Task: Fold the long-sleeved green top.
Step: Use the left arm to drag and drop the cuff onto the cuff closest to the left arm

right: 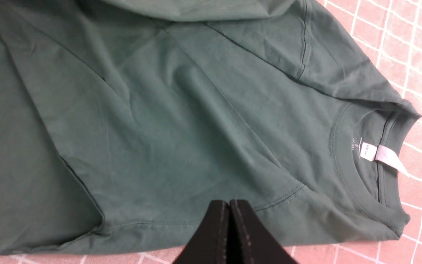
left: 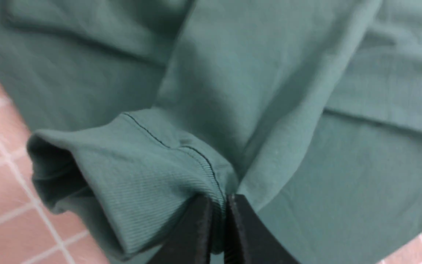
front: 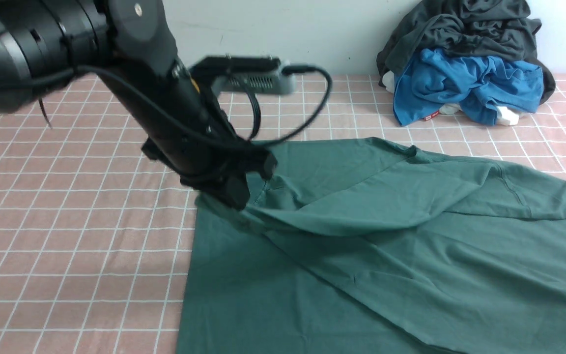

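The green long-sleeved top (front: 361,246) lies spread over the pink checked cloth, reaching from the middle to the right edge of the front view. My left gripper (front: 236,199) is shut on the ribbed cuff (left: 141,176) of a sleeve, which it holds lifted over the top's left side. In the left wrist view that left gripper (left: 218,200) pinches the cuff fabric between its jaws. The right gripper (right: 229,203) is shut with nothing between its jaws and hangs above the top (right: 181,121) near the collar (right: 372,154), where a white label shows. The right arm does not appear in the front view.
A pile of garments leans against the back wall at the far right, a dark charcoal-grey one (front: 465,29) over a bright blue one (front: 465,86). The pink checked cloth (front: 67,221) covers the table left of the top.
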`<action>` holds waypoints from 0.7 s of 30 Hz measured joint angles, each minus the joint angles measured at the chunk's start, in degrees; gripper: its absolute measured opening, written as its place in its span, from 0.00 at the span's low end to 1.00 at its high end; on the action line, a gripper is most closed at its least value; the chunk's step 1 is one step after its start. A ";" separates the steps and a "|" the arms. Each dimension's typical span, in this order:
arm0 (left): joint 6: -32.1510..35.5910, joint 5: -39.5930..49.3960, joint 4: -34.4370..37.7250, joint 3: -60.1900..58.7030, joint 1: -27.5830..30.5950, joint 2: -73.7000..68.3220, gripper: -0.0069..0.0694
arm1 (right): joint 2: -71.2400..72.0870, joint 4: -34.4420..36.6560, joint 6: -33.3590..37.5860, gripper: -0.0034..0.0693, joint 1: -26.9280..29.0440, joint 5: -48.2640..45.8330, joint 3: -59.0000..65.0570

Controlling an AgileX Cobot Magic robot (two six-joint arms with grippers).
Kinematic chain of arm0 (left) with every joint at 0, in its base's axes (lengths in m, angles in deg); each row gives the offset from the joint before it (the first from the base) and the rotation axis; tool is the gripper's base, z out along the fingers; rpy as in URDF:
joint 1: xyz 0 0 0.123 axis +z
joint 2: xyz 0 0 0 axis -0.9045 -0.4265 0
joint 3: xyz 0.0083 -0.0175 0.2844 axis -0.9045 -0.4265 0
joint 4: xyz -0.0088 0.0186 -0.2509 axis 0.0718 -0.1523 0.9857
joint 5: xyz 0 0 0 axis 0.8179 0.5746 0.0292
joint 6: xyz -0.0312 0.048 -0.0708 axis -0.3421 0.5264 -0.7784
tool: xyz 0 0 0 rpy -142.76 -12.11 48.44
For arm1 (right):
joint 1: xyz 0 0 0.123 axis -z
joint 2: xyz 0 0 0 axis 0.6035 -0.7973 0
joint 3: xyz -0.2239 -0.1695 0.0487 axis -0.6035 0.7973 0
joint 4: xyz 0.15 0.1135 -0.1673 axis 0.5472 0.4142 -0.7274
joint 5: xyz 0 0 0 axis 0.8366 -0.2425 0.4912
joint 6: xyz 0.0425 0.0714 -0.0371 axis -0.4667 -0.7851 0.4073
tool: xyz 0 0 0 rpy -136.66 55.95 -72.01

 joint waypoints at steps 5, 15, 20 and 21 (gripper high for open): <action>0.07 -6.17 -0.93 -8.34 -2.17 -0.40 0.14 | 0.64 0.15 -0.59 0.02 0.00 -1.17 0.00; 7.74 -4.17 -4.82 -11.39 -2.42 -5.15 0.66 | 0.64 4.17 -0.66 0.11 0.00 -7.37 0.00; 15.92 5.51 -5.64 -11.85 -5.36 -3.80 0.79 | 1.53 8.55 0.54 0.24 -0.29 -7.63 0.00; 16.79 6.34 -6.21 -12.56 -6.91 -3.09 0.80 | 1.66 9.65 1.49 0.29 -0.76 -7.75 0.00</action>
